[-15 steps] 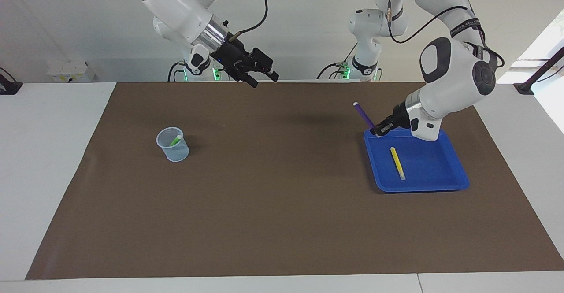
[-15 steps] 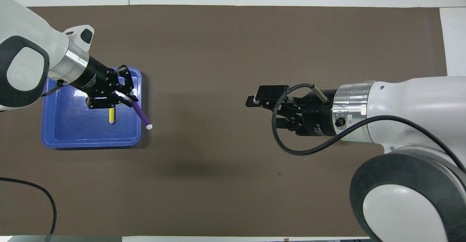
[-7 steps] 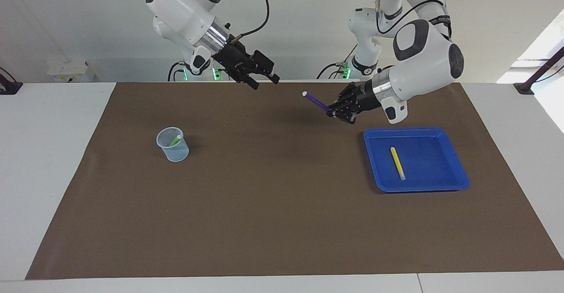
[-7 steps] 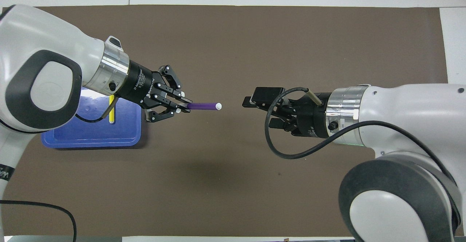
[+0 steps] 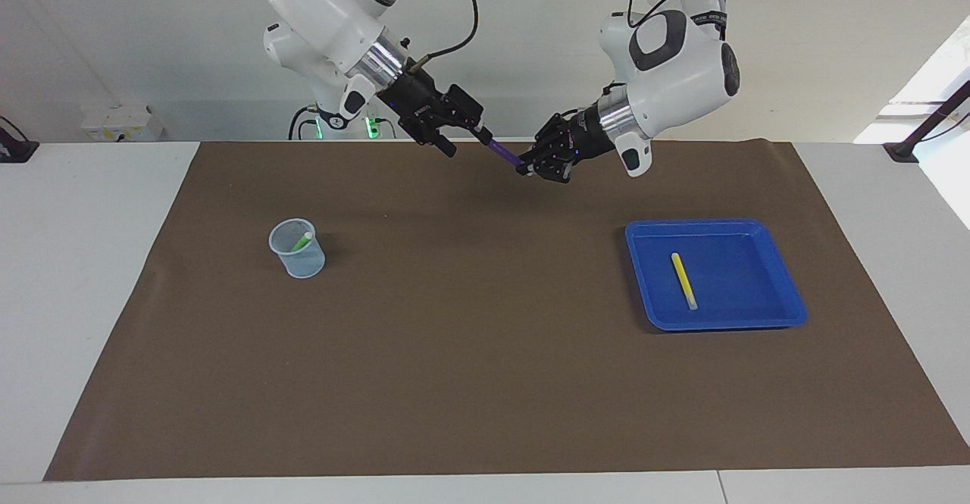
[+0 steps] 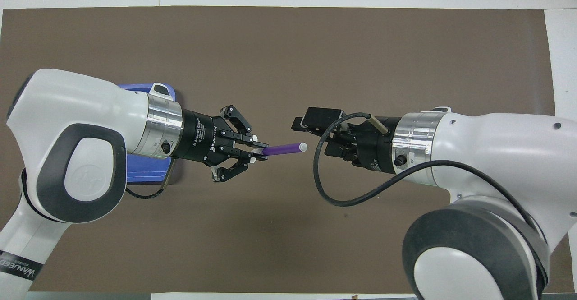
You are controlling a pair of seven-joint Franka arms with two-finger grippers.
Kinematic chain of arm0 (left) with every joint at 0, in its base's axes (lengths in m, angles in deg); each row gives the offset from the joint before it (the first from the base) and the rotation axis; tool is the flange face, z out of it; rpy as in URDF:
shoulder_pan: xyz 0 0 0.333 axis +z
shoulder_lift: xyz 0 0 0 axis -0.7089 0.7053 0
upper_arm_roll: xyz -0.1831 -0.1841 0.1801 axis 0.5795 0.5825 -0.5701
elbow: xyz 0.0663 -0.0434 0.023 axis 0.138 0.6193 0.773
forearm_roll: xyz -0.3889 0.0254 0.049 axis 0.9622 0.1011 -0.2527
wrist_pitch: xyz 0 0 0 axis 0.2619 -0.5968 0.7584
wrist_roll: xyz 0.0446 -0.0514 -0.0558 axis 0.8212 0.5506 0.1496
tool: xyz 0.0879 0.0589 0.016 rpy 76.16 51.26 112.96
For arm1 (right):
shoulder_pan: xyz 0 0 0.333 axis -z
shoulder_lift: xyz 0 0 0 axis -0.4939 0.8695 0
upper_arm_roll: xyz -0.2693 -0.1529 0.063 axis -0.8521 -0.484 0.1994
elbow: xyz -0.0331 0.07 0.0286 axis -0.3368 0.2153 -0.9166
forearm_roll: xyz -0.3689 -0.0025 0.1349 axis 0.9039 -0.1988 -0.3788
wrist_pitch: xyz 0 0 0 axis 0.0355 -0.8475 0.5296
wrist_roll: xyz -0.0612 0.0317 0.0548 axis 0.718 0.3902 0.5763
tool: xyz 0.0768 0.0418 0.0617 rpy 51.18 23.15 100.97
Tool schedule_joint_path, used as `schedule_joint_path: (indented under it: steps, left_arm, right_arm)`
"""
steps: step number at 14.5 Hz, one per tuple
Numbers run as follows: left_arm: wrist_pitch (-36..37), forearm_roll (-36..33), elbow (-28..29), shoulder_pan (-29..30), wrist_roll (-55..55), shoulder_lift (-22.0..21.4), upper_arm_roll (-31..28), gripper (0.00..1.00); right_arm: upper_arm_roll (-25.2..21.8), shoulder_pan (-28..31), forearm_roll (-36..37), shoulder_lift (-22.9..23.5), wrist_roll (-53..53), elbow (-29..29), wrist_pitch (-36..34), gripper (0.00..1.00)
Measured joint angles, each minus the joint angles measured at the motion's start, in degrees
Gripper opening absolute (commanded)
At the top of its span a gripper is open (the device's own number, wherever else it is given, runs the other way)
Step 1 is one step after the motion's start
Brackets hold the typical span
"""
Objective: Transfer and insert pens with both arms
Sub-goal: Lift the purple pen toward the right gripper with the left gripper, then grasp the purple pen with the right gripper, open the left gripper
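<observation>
Blue tray (image 6: 148, 180) mostly hidden overhead beneath left pincer (image 6: 252, 152) gripping purple pen (image 6: 284, 148)

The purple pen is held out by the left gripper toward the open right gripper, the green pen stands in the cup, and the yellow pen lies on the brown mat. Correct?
One thing is off: the yellow pen lies in the blue tray, not on the mat, as the facing view shows. The rest holds: the left gripper holds the purple pen toward the open right gripper, and the green pen stands in the cup.

The left arm (image 6: 67, 155) carries a dark band at its lower link printed "WANLEED"; small white lettering on the left gripper (image 6: 252, 149) body cannot be read.
</observation>
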Motion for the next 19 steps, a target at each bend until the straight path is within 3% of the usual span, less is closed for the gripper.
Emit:
schedule_joint_path:
  steps: [3, 5, 7, 10, 12, 14, 16, 19]
  left_arm:
    - [-1.17, 0.74, 0.36, -1.23, -0.02, -0.19, 0.02, 0.00]
    - [-1.93, 0.85, 0.48, -1.84, -0.12, -0.19, 0.03, 0.00]
    - [-2.04, 0.90, 0.60, -1.93, -0.12, -0.19, 0.02, 0.00]
    - [-2.18, 0.92, 0.62, -1.95, -0.12, -0.20, -0.01, 0.00]
    - [-2.22, 0.93, 0.66, -1.99, -0.12, -0.20, -0.01, 0.00]
    - [-2.27, 0.93, 0.68, -2.04, -0.12, -0.22, -0.01, 0.00]
    - [-2.37, 1.01, 0.69, -2.05, -0.13, -0.24, -0.08, 0.00]
    - [-2.44, 1.12, 0.80, -2.08, -0.13, -0.42, -0.43, 0.00]
  right_arm:
    - [0.04, -1.34, 0.00, -0.03, 0.00, 0.00, 0.00, 1.00]
    - [0.10, -1.96, 0.09, -0.04, -0.35, 0.01, -0.02, 0.92]
    - [0.11, -2.23, 0.16, -0.04, -1.11, 0.04, -0.05, 0.77]
    - [0.09, -2.23, 0.19, -0.05, -1.51, 0.11, -0.07, 0.64]
    - [0.08, -2.23, 0.20, -0.05, -1.54, 0.12, -0.07, 0.44]
    - [0.08, -2.23, 0.20, -0.05, -1.55, 0.13, -0.07, 0.18]
    - [0.05, -2.21, 0.35, -0.06, -1.55, 0.23, -0.14, 0.00]
    - [-0.19, -2.14, 0.59, -0.11, -1.58, 0.56, -0.55, 0.00]
